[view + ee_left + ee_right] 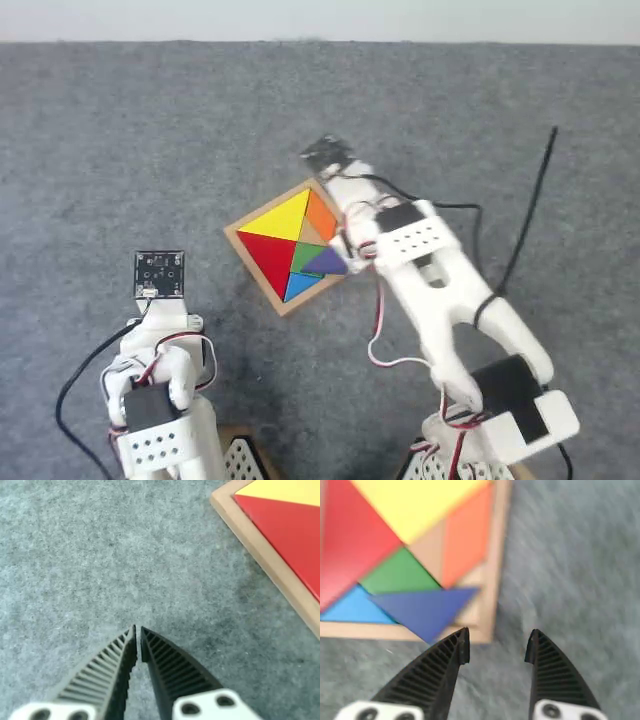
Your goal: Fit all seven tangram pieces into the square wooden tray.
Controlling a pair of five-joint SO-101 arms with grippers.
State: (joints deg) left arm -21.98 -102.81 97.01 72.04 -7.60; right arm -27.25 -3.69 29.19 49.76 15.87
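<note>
One wooden tray (pixel 255 272), six coloured tangram pieces (pixel 268 255), two robot arms (pixel 440 285), one grey mat (pixel 100 150)

Grey mat (pixel 150 130) open left of tray (pixel 254 274), right arm (pixel 440 280) overhanging its right corner

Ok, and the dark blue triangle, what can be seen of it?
The dark blue triangle is a flat, solid-coloured piece, apparently painted wood. It lies askew rather than seated: one corner pokes out over the rim of the wooden tray, while its long edge borders the green piece and a short edge the light blue piece. Bare tray floor shows beside it. The right arm's open tool hangs close by that overhanging corner, apparently not touching.
</note>
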